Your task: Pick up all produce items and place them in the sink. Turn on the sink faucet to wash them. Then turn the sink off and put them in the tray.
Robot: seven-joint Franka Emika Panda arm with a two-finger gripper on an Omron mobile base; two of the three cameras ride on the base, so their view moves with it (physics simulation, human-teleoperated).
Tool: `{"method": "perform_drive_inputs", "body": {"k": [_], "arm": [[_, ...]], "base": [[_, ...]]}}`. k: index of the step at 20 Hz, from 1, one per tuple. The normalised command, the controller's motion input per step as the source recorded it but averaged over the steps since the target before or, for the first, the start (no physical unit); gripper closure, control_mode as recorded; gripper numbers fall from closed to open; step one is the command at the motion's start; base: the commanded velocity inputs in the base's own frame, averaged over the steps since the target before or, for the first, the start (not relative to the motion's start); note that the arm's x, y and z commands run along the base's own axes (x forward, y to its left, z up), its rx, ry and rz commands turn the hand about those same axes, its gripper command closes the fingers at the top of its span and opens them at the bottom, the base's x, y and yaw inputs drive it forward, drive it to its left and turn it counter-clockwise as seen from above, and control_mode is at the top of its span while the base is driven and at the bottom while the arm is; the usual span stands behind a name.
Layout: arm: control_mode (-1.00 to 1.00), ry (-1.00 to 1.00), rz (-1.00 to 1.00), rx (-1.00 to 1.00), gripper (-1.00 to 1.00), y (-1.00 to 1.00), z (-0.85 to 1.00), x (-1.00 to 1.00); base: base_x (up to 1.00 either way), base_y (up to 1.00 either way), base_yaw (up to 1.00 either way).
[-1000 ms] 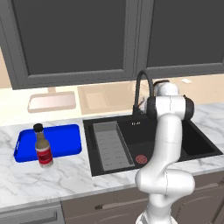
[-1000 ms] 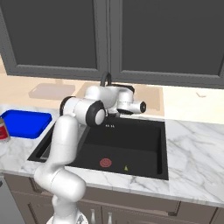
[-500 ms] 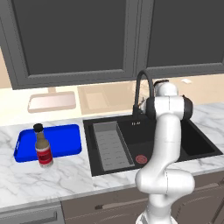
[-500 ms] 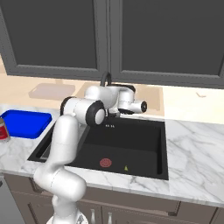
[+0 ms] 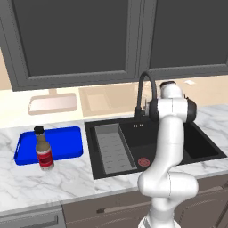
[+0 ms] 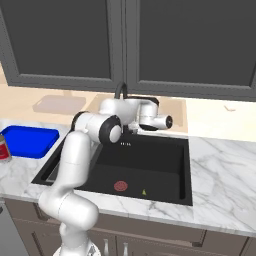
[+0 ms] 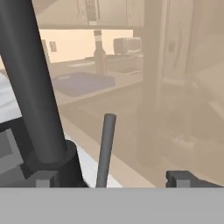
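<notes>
My gripper (image 7: pixel 113 178) is open right at the sink faucet (image 5: pixel 144 89), a tall black gooseneck behind the basin. In the hand view the faucet's thick black column (image 7: pixel 30 87) rises at the left. Its thin grey lever (image 7: pixel 105 146) stands between my two fingertips (image 7: pixel 183 177), and I see no contact with either one. The black sink (image 6: pixel 185 165) holds a grey ribbed rack (image 5: pixel 113 147) and a red drain (image 6: pixel 120 186). A tiny yellow-green speck, the produce item (image 6: pixel 144 191), lies on the basin floor beside the drain. The blue tray (image 5: pixel 67 140) sits on the counter left of the sink.
A brown red-labelled bottle (image 5: pixel 43 149) stands at the blue tray's front edge. A pale pink reflection of the blue tray (image 5: pixel 52 103) shows in the back wall. Dark cabinets hang above the counter. Marble counter (image 6: pixel 225 170) stretches to the right of the sink.
</notes>
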Motion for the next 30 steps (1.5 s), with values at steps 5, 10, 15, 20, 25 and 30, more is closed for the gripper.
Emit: {"method": "perform_drive_inputs", "body": {"k": [5,10,15,20,25,30], "arm": [[-1.00,0.00,0.03,0.01,-1.00,-0.40,0.00,0.00],[-1.00,0.00,0.01,0.01,-1.00,-0.49,0.02,-0.03],[-1.00,0.00,0.00,0.01,-1.00,-0.43,0.04,-0.31],[-1.00,-0.01,-0.01,0.01,-1.00,-0.29,0.02,-0.70],[-1.00,-0.02,-0.06,0.01,-1.00,-0.16,0.01,-0.93],[-1.00,0.00,-0.09,0.00,-1.00,-0.09,0.10,-0.87]], "base": [[0.00,0.00,0.00],[0.00,0.00,0.00],[0.00,0.00,0.00],[0.00,0.00,0.00],[0.00,0.00,0.00],[0.00,0.00,0.00]]}}
